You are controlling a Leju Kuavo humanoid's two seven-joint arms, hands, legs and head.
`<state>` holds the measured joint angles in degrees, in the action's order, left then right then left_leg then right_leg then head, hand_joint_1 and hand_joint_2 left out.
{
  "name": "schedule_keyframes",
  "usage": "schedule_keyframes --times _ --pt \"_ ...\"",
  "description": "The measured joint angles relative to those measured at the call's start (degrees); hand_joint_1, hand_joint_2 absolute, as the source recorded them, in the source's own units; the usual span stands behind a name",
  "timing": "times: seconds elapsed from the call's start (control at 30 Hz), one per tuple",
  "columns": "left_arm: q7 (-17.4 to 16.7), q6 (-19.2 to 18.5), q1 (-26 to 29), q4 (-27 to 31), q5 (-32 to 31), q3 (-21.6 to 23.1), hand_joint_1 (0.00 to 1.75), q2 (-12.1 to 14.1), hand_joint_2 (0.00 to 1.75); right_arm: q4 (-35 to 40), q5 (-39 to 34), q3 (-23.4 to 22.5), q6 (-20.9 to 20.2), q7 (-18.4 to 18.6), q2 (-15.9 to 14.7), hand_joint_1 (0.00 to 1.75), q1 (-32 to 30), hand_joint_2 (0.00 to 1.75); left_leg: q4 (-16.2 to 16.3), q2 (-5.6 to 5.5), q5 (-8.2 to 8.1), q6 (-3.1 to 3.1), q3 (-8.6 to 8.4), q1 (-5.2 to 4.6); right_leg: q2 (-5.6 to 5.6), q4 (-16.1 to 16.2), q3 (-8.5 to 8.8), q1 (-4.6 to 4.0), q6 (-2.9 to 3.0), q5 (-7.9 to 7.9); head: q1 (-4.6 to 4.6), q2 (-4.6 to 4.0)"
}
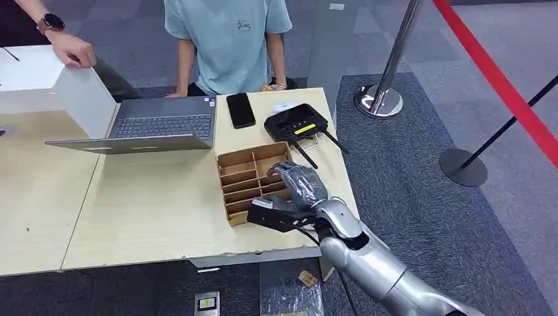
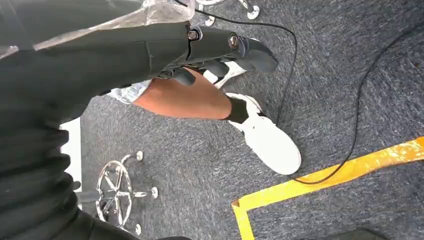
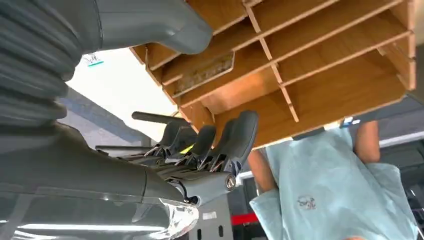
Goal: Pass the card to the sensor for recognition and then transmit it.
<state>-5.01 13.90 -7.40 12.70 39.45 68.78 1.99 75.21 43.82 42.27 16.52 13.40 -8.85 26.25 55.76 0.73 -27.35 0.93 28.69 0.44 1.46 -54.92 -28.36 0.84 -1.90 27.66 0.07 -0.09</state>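
Observation:
A wooden box [image 1: 240,178] with several compartments stands on the table's right part. My right hand [image 1: 299,184] hovers over the box's near right corner with fingers pointing roughly level across the slots. The right wrist view shows the thumb [image 3: 150,22] and the fingers [image 3: 220,142] spread apart with nothing between them. A flat tan card-like piece [image 3: 202,75] lies in one compartment of the box [image 3: 320,60] near the thumb. The black sensor [image 1: 296,122] with antennas sits just beyond the box. My left hand [image 2: 215,52] hangs over the floor, empty, fingers loosely extended.
A black phone [image 1: 241,110] and an open laptop [image 1: 164,125] lie left of the sensor. A white box [image 1: 59,82] stands at the far left, with a person's hand [image 1: 74,51] on it. Another person in a teal shirt [image 1: 227,39] stands behind the table. Stanchion bases [image 1: 378,100] stand on the right.

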Motion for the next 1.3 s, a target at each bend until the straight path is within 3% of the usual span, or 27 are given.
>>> schedule_keyframes --times 0.2,0.53,0.63,0.9,1.3 --pt "0.00 -0.09 0.00 0.00 -0.02 0.00 0.00 0.00 1.75 -0.79 0.07 0.00 0.00 0.00 -0.04 0.72 -0.02 1.75 0.00 0.00 0.00 0.00 0.00 0.00 0.00 0.00 0.00 0.00 0.00 0.00 0.00 0.00" --pt "-0.07 -0.26 0.00 0.00 0.00 0.00 0.00 0.02 1.75 -1.42 -0.46 0.00 0.42 -0.09 -0.15 0.65 -0.40 1.75 0.00 0.00 0.00 0.00 0.00 0.00 0.00 0.00 -0.01 0.00 0.00 0.00 0.00 0.00" --pt "-0.07 -0.26 0.00 0.00 -0.04 0.00 0.00 0.02 1.75 -1.46 -0.46 0.00 0.70 -0.11 -0.17 0.72 -0.65 1.75 0.00 0.00 0.00 0.00 0.01 0.00 0.00 0.00 -0.01 0.00 0.00 0.00 0.00 0.00" --pt "-0.07 -0.26 0.01 0.00 -0.42 0.00 0.00 0.02 1.75 -2.05 -1.03 -0.11 1.27 -0.15 -0.26 0.61 -1.07 1.75 0.00 0.00 0.00 0.00 0.00 0.00 0.00 0.00 -0.01 0.00 0.00 0.00 0.00 0.00" --pt "-0.07 -0.26 0.00 0.00 -0.72 0.00 0.00 0.04 1.75 -4.24 -2.01 -0.66 2.32 -0.39 -0.52 0.59 -1.30 1.75 0.00 0.00 0.00 0.00 0.00 0.00 0.00 0.00 -0.01 0.00 0.00 0.00 0.00 0.00"
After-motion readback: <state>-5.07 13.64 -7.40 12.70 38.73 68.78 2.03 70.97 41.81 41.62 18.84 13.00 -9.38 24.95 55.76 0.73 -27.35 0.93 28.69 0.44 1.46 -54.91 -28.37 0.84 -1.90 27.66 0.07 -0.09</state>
